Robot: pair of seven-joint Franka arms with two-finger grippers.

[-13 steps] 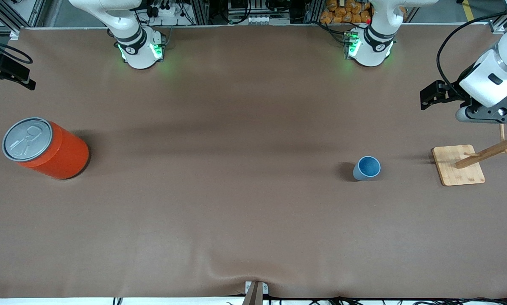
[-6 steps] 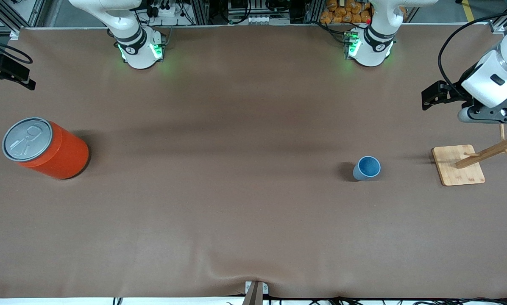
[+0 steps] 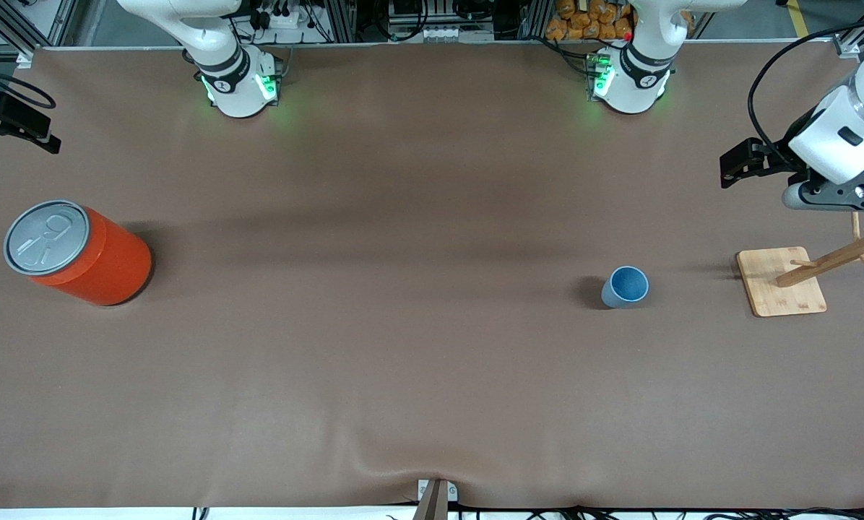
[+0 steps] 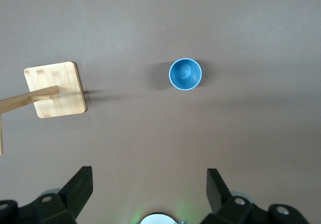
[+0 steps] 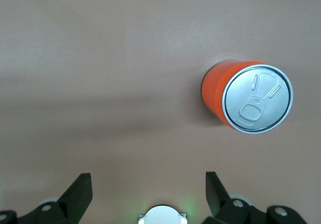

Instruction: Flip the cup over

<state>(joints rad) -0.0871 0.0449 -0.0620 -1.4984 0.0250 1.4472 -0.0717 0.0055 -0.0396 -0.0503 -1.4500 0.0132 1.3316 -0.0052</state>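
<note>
The small light blue cup [image 3: 625,287] stands upright on the brown table, mouth up, with its darker blue inside showing. It also shows in the left wrist view [image 4: 185,74]. My left gripper [image 4: 149,176] is open and empty, high above the table near the left arm's end, well apart from the cup. The left arm's hand [image 3: 836,155] hangs above the wooden rack. My right gripper [image 5: 148,176] is open and empty, high above the table near the orange can. Neither gripper touches anything.
A large orange-red can [image 3: 78,253] with a grey pull-tab lid stands toward the right arm's end; it also shows in the right wrist view [image 5: 248,101]. A wooden peg rack on a square base [image 3: 780,282] stands beside the cup, toward the left arm's end.
The left arm's hand has drifted slightly toward the left arm's end of the table. The cup, can and rack have not moved.
</note>
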